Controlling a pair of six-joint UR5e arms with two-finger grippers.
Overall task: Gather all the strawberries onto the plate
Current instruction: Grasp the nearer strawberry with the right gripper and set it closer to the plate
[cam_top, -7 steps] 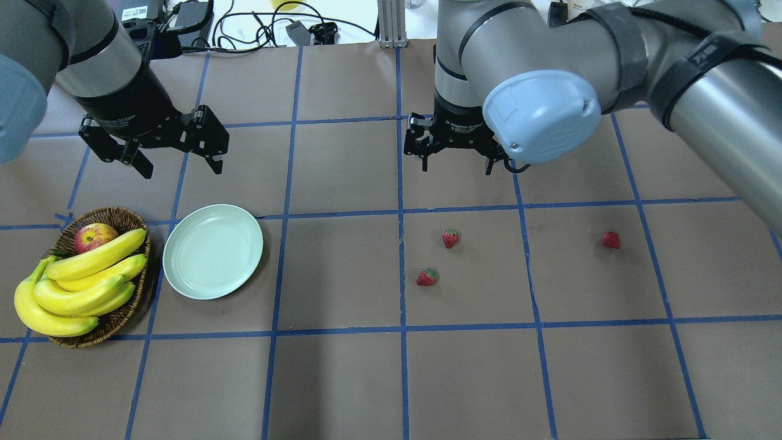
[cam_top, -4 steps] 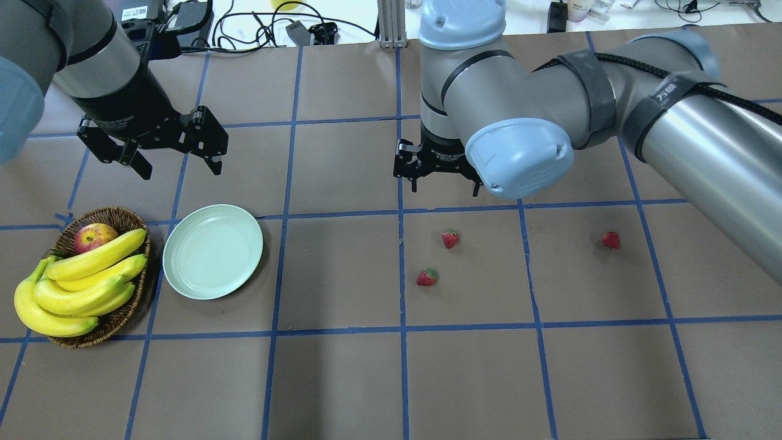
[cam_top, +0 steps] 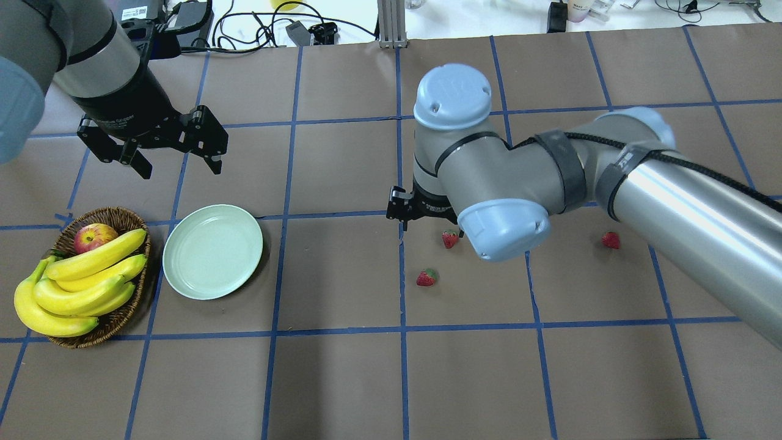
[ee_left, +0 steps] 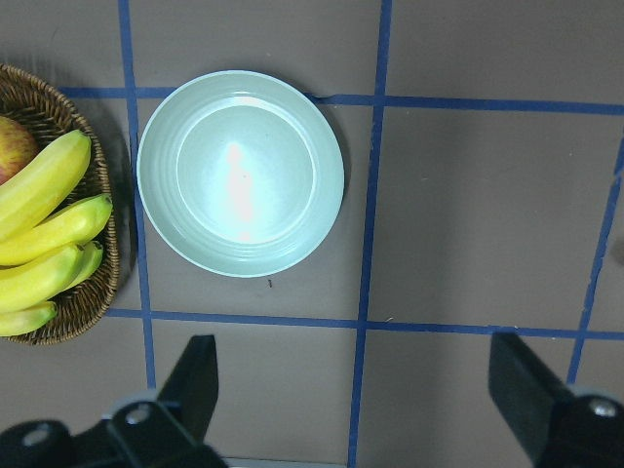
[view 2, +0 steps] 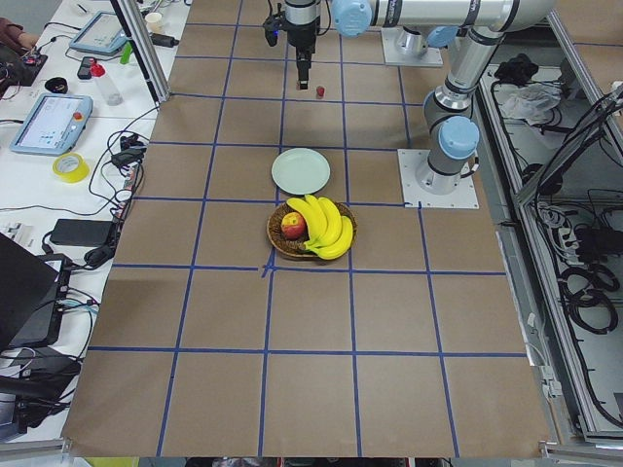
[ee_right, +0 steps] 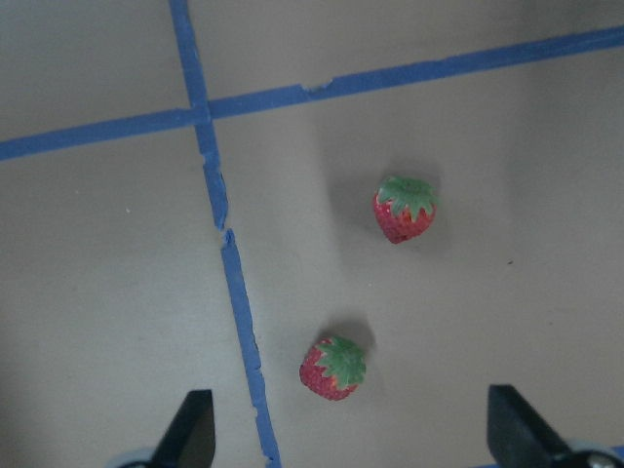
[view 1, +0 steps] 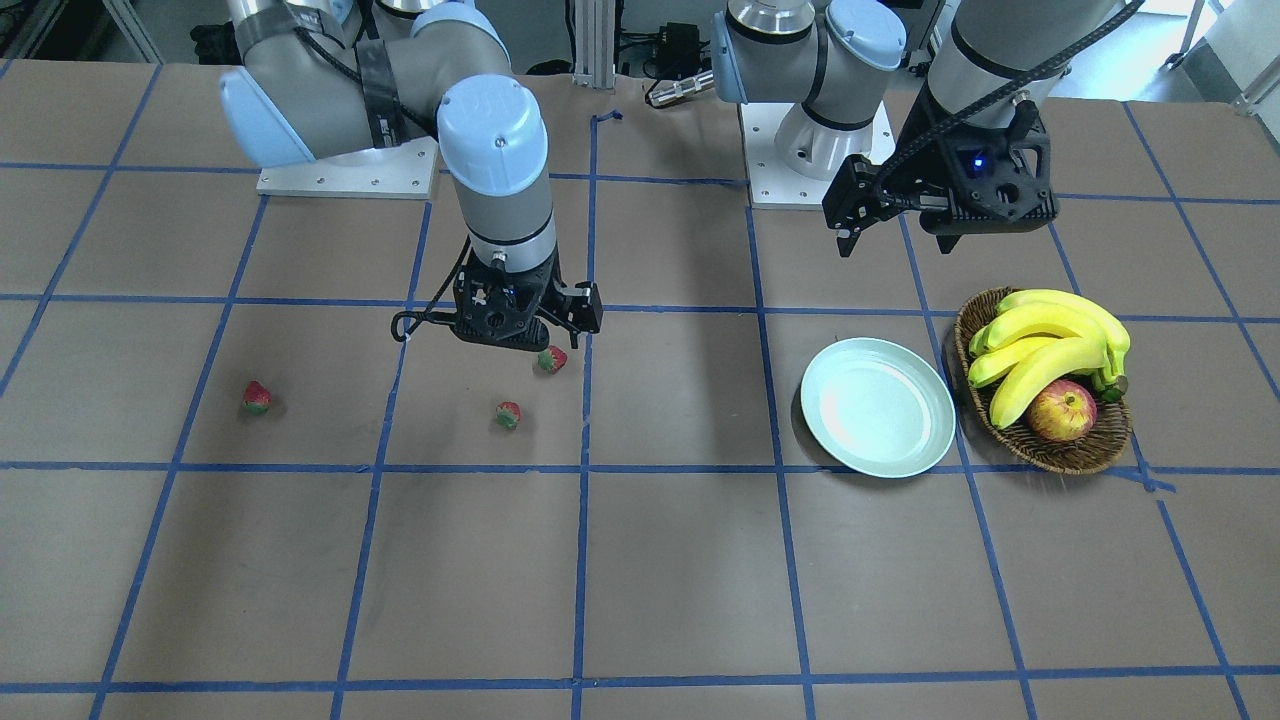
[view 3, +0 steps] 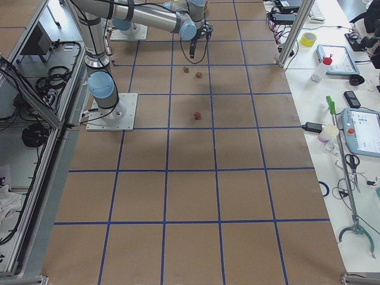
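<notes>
Two targets lie ahead of my right gripper (ee_right: 356, 444), its fingers (ee_right: 195, 434) wide apart: a nearer strawberry (ee_right: 333, 369) and a farther strawberry (ee_right: 403, 209) beyond. I should centre on the nearer one, drop straight and close gently.

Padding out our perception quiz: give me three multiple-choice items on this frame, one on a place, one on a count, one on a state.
1. What does the right gripper hover over?
A) the bananas
B) two strawberries
C) the apple

2. How many strawberries lie on the table?
A) two
B) three
C) four

3. What state is the plate in?
A) upright, nothing in it
B) holding one strawberry
C) upside down

Answers:
1 B: the right wrist view shows both berries just ahead of its open fingers.
2 B: the overhead view shows the pair plus a third lying apart.
3 A: the left wrist view shows its bare inside.
</notes>
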